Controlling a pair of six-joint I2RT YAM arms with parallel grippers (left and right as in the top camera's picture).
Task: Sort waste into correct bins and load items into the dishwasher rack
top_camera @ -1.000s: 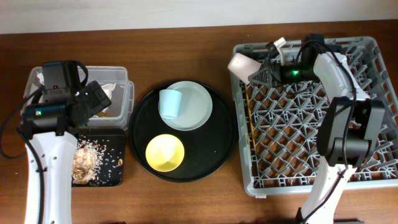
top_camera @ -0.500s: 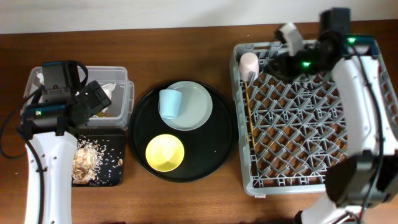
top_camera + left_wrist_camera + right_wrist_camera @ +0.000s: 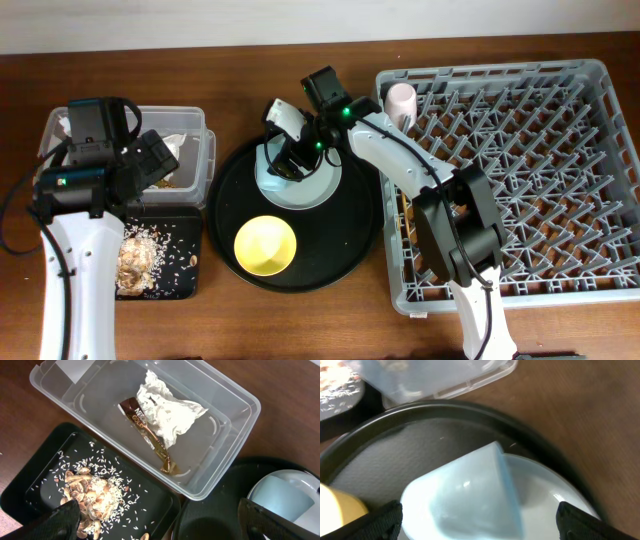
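My right gripper (image 3: 287, 157) (image 3: 485, 522) hangs open low over the light-blue cup (image 3: 465, 495) (image 3: 270, 172), one finger on each side and not touching it. The cup rests on the pale plate (image 3: 322, 185) (image 3: 555, 502), and the yellow bowl (image 3: 265, 245) is nearer the front. The pink cup (image 3: 401, 100) stands in the far left corner of the dishwasher rack (image 3: 520, 290). The chopsticks (image 3: 401, 212) lie along the rack's left side. My left gripper (image 3: 150, 162) (image 3: 160, 525) is open and empty above the bins. The napkin (image 3: 167, 412) and brown wrapper (image 3: 150, 435) lie in the clear tub (image 3: 235, 455). Food scraps (image 3: 90, 495) are in the black tray (image 3: 150, 505).
The plate and the bowl rest on a large round black tray (image 3: 355, 235) between the bins and the rack. My right arm (image 3: 400, 165) stretches across the rack's left edge. Bare wooden table (image 3: 300, 320) runs along the front.
My right gripper has opened and left the pink cup in the rack's far left corner. It has swung left over the round tray to the light-blue cup. The left arm has not moved.
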